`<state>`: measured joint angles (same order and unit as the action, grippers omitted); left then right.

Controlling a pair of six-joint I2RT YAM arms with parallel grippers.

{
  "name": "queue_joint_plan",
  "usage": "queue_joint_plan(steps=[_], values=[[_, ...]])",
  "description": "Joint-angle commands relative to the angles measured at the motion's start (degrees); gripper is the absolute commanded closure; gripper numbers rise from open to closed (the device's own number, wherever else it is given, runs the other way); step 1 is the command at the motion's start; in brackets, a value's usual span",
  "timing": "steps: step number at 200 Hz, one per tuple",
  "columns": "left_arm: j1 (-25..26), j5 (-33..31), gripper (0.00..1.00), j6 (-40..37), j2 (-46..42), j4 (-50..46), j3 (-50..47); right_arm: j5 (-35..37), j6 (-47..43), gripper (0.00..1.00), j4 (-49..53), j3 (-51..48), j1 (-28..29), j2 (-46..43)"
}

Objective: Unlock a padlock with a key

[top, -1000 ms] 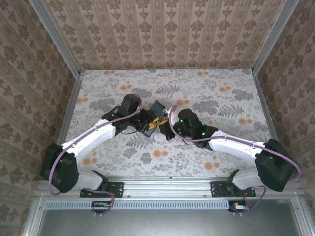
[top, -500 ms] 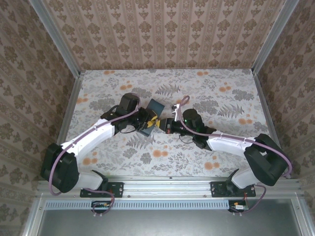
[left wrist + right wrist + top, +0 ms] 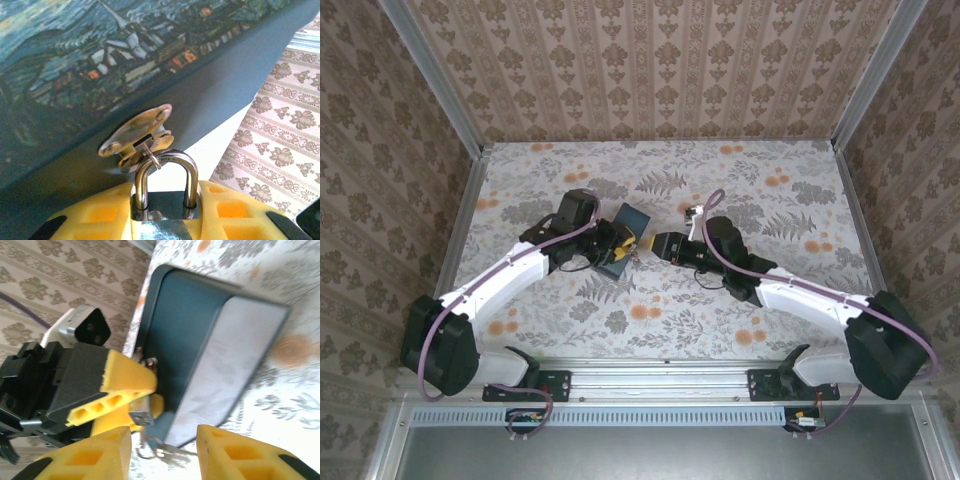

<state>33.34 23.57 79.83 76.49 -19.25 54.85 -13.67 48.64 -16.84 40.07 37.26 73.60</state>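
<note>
Left hand (image 3: 162,215) clamps the padlock (image 3: 165,200), shackle hooked through the blue box (image 3: 235,85) hasp, right hand (image 3: 162,435) gapes empty either side of the key (image 3: 170,452), and an off-centre squeeze could skew it or knock it loose.

Silvery padlock (image 3: 162,210), yellow fingers (image 3: 75,216), dark blue box (image 3: 225,75) with seemingly painted-nightscape lid (image 3: 100,45).

R fingers (image 3: 235,455) opened, off key (image 3: 169,452).
</note>
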Motion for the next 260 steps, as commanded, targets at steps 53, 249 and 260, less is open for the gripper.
queue_joint_plan(steps=[53, 249, 260], values=[[-0.74, 1.82, 1.0, -3.79, -0.56, -2.5, 3.51, 16.54, -58.7, 0.59, -0.49, -5.13, 6.23, -8.2], [-0.82, 1.92, 1.0, -3.54, -1.01, -3.5, 3.95, 22.53, -101.04, 0.68, -23.05, -6.61, 17.16, 6.51], [-0.74, 1.92, 1.0, -3.39, -1.16, -3.56, 3.83, 21.97, -100.75, 0.68, -22.57, -5.96, 16.76, 6.6]])
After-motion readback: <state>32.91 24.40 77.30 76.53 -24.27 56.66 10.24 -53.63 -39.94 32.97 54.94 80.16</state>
